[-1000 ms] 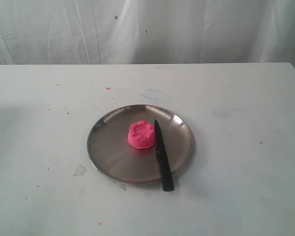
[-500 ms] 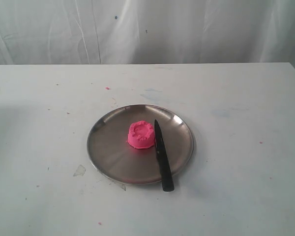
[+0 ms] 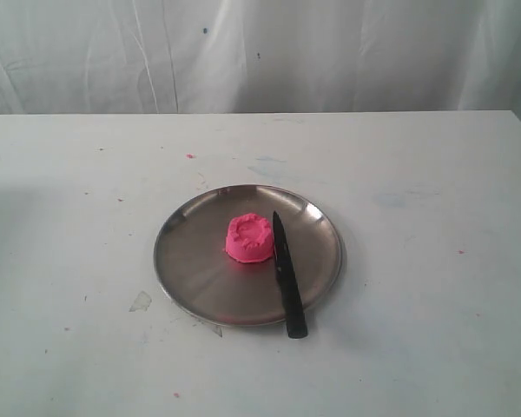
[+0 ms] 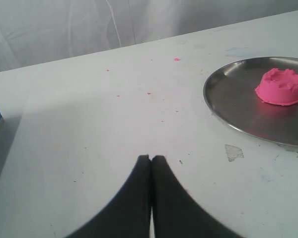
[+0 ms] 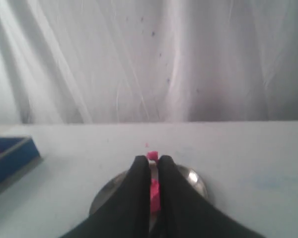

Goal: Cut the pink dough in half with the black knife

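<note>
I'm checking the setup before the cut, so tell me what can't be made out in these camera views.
- Right wrist view: blurred; the right gripper hides the black knife and all but a sliver of the pink dough.
- Left wrist view: the picture's edge cuts off the plate's knife side.
- Right wrist view: blue box cut by the edge, contents unclear.
- Exterior view: neither arm is in it.

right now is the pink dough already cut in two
No, the bright pink dough mound sits whole on the round steel plate.
</note>
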Robot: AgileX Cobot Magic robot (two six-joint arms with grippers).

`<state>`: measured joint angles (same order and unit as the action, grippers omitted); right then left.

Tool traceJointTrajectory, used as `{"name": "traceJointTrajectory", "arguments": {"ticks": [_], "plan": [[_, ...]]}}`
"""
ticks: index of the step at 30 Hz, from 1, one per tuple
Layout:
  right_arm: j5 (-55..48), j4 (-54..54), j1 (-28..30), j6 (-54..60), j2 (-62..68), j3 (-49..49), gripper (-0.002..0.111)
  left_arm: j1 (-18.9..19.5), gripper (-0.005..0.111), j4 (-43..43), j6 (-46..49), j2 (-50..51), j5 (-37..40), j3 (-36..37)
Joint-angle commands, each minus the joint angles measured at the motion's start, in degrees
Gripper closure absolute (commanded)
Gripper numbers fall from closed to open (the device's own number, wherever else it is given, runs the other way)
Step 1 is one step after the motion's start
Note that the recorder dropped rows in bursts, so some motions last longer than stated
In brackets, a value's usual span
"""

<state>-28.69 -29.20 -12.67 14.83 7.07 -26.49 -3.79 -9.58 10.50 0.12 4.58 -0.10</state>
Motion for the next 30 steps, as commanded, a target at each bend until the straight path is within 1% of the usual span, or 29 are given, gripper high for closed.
{"name": "traceJointTrajectory", "arguments": {"ticks": [1, 5, 8, 10, 12, 14, 17, 22, 24, 30], "plan": [[-9.44, -2.11, -2.59, 9.11, 11.78, -5.98, 0.101, 0.26, 0.107, -0.58, 0.02, -0.12, -0.18, 0.10], [-12.48, -2.26, -4.62, 11.95, 24.42, -10.36, 0.099, 0.26, 0.107, -0.58, 0.02, -0.12, -0.18, 0.10], [-14.18, -4.95, -5.15, 16.80, 33.07, -11.73, 0.089, 0.26, 0.107, -0.58, 0.02, -0.12, -0.18, 0.10], [-14.06, -7.69, -5.15, 20.02, 38.23, -12.09, 0.077, 0.26, 0.107, -0.58, 0.02, -0.12, -0.18, 0.10], [-13.18, -10.92, -5.15, 22.48, 43.18, -12.30, 0.070, 0.26, 0.107, -0.58, 0.02, -0.12, -0.18, 0.10], [-11.83, -13.87, -5.15, 24.33, 47.03, -12.28, 0.065, 0.26, 0.107, -0.58, 0.02, -0.12, -0.18, 0.10], [-9.32, -18.69, -5.15, 24.95, 52.12, -12.28, 0.064, 0.26, 0.107, -0.58, 0.02, -0.12, -0.18, 0.10], [-3.93, -30.42, -5.15, 26.42, 58.79, -12.32, 0.064, 0.26, 0.107, -0.58, 0.02, -0.12, -0.18, 0.10], [-3.31, -32.70, -5.15, 28.26, 61.16, -12.32, 0.064, 0.26, 0.107, -0.58, 0.02, -0.12, -0.18, 0.10], [-2.87, -32.73, -5.15, 31.48, 67.69, -13.02, 0.064, 0.26, 0.107, -0.58, 0.02, -0.12, -0.18, 0.10]]}}
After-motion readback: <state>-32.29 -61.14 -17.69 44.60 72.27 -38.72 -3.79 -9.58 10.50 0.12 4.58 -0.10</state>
